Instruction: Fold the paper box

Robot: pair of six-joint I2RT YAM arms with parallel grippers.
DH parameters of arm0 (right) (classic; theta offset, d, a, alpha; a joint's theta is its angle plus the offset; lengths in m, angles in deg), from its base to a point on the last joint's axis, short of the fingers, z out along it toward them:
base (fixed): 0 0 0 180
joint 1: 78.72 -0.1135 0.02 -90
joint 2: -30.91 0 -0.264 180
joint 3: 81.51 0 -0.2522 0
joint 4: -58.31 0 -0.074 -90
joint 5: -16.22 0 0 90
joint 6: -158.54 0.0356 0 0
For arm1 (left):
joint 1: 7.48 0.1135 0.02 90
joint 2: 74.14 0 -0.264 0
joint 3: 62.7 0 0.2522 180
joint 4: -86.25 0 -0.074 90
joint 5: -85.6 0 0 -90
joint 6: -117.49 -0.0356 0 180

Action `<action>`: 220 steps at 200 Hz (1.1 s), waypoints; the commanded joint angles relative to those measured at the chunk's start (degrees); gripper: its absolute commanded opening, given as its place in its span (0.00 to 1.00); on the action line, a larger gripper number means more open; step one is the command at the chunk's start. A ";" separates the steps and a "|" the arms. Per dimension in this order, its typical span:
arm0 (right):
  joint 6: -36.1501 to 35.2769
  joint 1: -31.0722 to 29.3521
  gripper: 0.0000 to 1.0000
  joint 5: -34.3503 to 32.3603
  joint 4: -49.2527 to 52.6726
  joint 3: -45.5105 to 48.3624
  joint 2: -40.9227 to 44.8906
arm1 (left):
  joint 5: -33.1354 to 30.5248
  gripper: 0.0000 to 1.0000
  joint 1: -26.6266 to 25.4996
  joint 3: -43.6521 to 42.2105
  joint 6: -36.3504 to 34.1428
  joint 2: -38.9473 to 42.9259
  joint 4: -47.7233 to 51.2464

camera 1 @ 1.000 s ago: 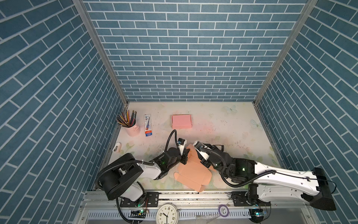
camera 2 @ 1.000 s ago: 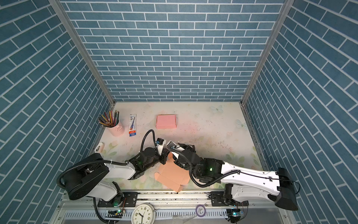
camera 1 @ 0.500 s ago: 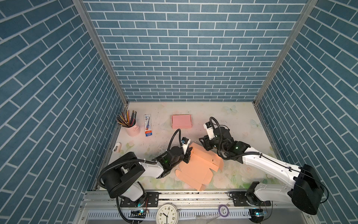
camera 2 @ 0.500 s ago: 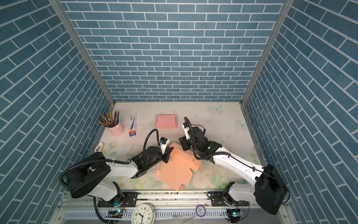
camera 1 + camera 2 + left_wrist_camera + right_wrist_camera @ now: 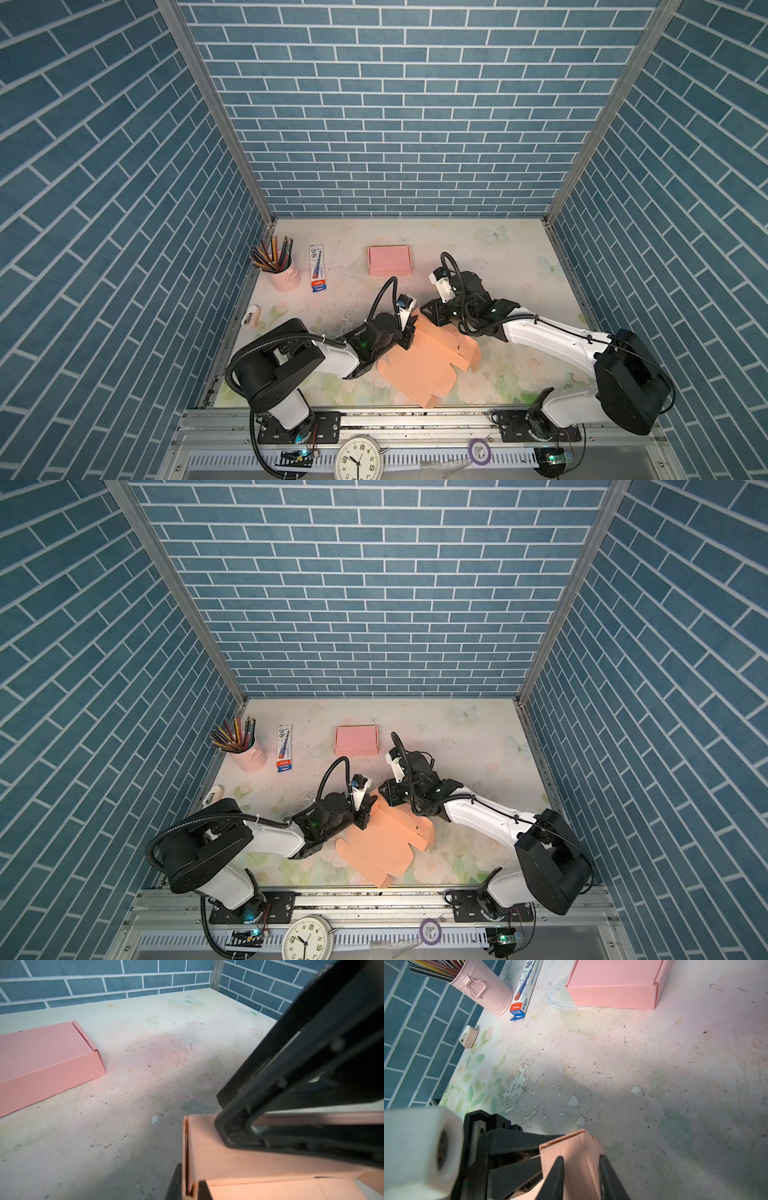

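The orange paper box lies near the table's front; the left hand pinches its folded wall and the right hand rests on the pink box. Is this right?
No: the right hand is off the pink box; the right wrist view shows its fingers astride a raised flap of the orange paper box. The left hand does pinch the wall.

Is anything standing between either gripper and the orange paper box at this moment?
Nothing visible does. The left gripper is shut on a raised edge of the paper box, and the right gripper has its jaws on either side of a folded flap at the box's far corner. The pink box lies apart, further back.
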 commanded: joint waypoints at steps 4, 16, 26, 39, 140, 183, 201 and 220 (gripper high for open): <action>2.99 0.20 0.28 3.38 0.57 1.91 -1.39 | -1.63 0.11 -0.48 0.44 -0.51 -1.37 -3.04; 3.30 0.16 0.27 4.15 0.36 2.41 -1.76 | -2.00 0.11 -0.57 0.46 -0.50 -1.74 -3.05; 3.56 0.17 0.26 4.64 0.05 2.78 -1.84 | -2.50 0.11 -0.59 0.51 -0.42 -2.08 -3.04; 3.95 0.15 0.25 5.43 -0.52 3.35 -1.93 | -3.29 0.11 -0.71 0.47 -0.33 -2.28 -3.13; 4.95 -1.05 0.23 6.20 -0.48 5.50 -1.49 | -6.58 0.16 -2.10 -2.38 -0.01 -1.14 -3.68; 5.55 -1.17 0.23 5.04 -0.20 6.57 -0.10 | -7.51 0.20 -2.94 -4.59 0.99 0.68 -3.40; 5.66 -1.17 0.23 4.76 -0.09 6.40 0.00 | -7.66 0.20 -3.00 -5.63 1.73 0.35 -4.10; 5.77 -1.26 0.22 4.79 -0.10 6.13 -0.17 | -7.92 0.21 -3.01 -6.27 2.47 -0.41 -5.17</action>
